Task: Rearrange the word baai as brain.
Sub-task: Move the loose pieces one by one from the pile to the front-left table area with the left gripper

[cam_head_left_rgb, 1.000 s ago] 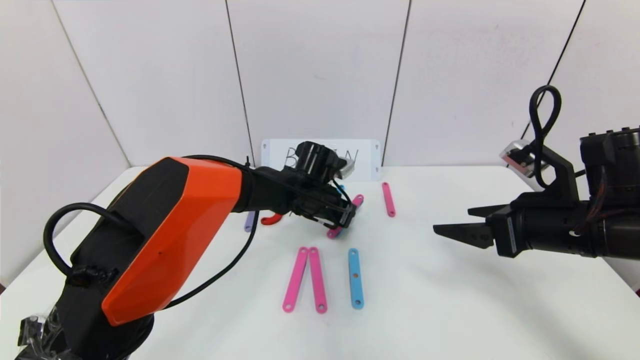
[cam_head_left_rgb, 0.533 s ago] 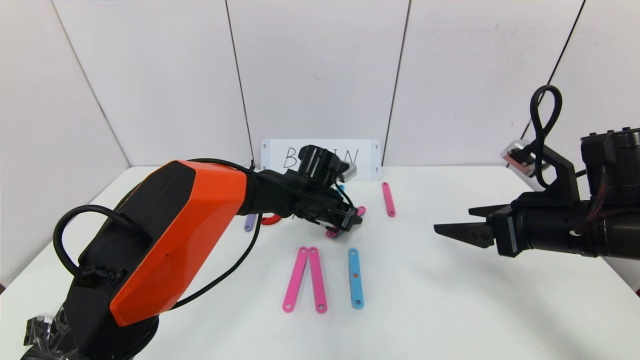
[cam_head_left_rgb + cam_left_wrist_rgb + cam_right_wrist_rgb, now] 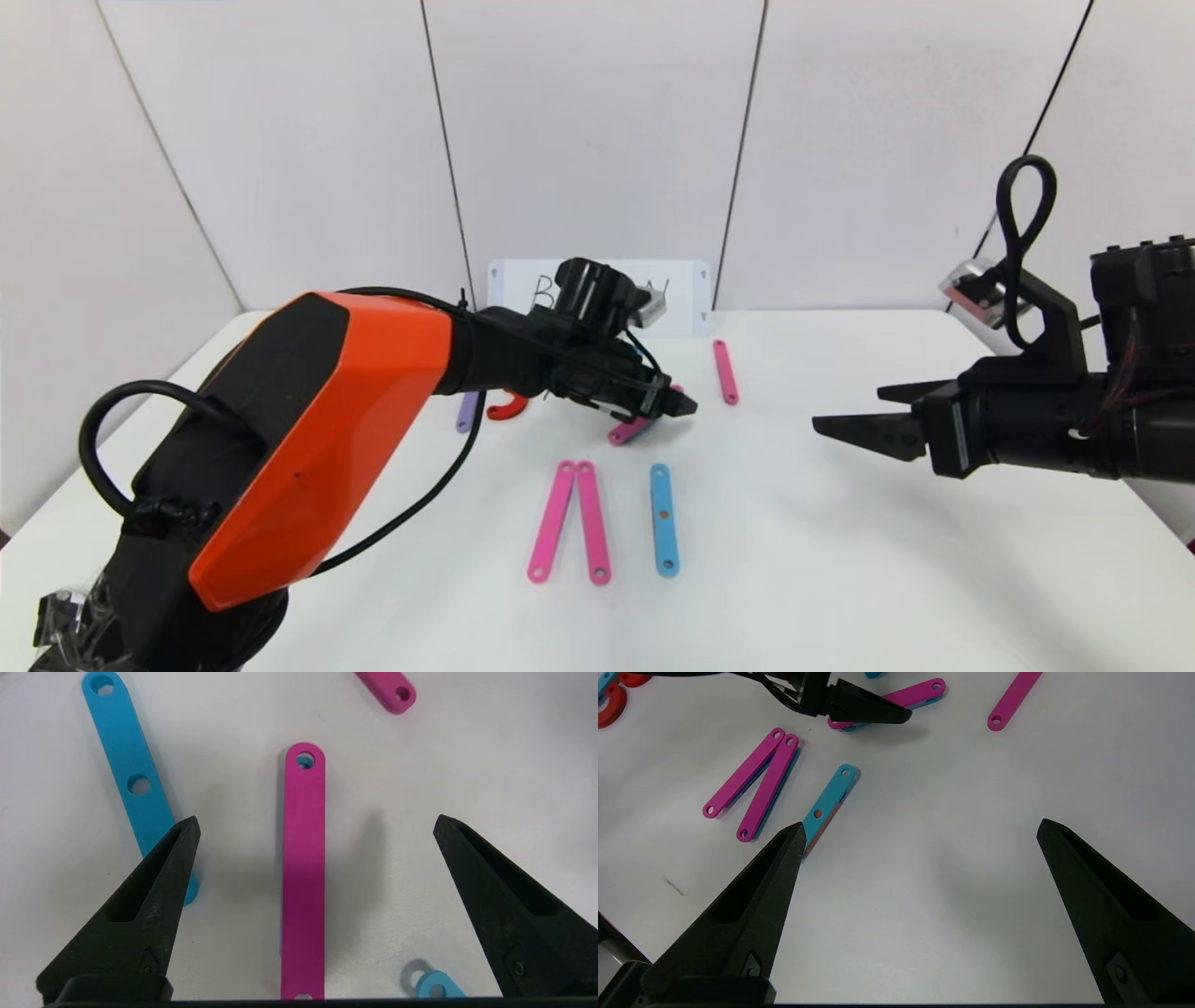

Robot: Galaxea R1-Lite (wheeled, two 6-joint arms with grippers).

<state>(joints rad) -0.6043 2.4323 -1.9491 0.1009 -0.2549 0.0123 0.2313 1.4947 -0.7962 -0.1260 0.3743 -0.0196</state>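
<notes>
The word's pieces lie flat on the white table (image 3: 840, 560). My left gripper (image 3: 674, 404) is open just above a slanted pink bar (image 3: 627, 430). In the left wrist view the gripper (image 3: 315, 821) has its jaws wide apart on either side of this bar (image 3: 303, 872), not touching it; blue shows through the bar's end hole. A blue bar (image 3: 131, 779) lies beside one finger. Two pink bars (image 3: 569, 523) and a blue bar (image 3: 664, 519) lie nearer the front. Another pink bar (image 3: 725, 371) lies at the back. My right gripper (image 3: 845, 425) hovers open and empty at the right.
A red crescent (image 3: 504, 406) and a purple bar (image 3: 464, 411) lie behind my left forearm. A white card (image 3: 686, 299) with handwritten letters stands against the back wall. In the right wrist view, bare table lies between the open gripper (image 3: 920, 828).
My left gripper has moved a little to the right over the slanted pink bar, now hiding more of it. The right arm has barely moved.
</notes>
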